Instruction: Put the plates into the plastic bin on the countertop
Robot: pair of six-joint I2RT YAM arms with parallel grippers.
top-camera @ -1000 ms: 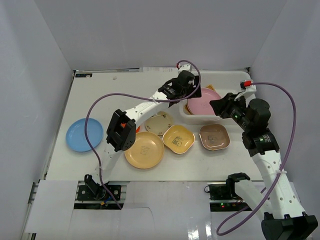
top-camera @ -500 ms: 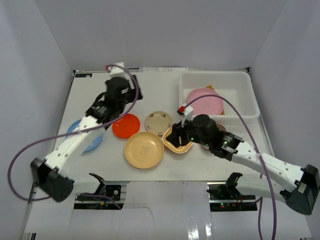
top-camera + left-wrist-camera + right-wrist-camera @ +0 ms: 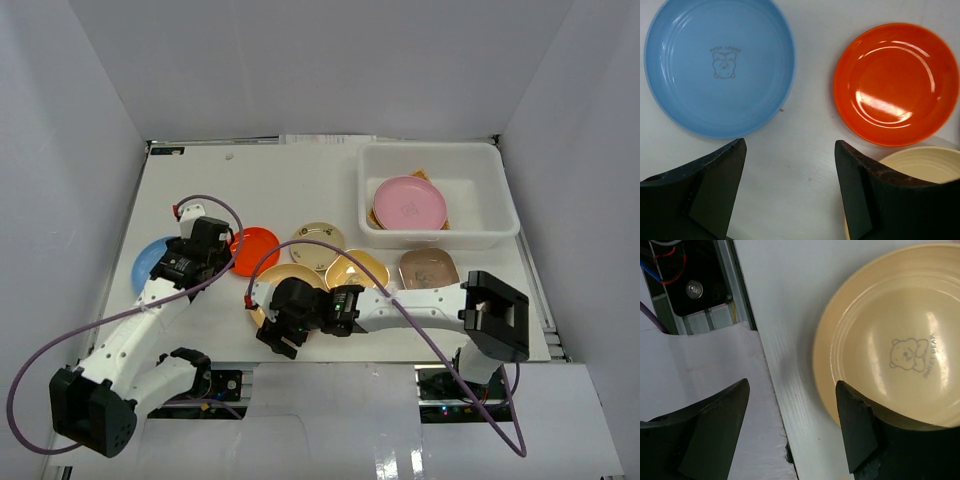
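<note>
Plate (image 3: 890, 335) tan, glossy, bear-printed.

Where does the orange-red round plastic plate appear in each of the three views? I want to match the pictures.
Top external: the orange-red round plastic plate lies left of centre.
Left wrist: it is at the upper right, beyond the open jaws.
Right wrist: it is not in this view.
Shared landmark: the blue round plastic plate, at the upper left in the left wrist view, lies left of the orange-red plate in both.
</note>
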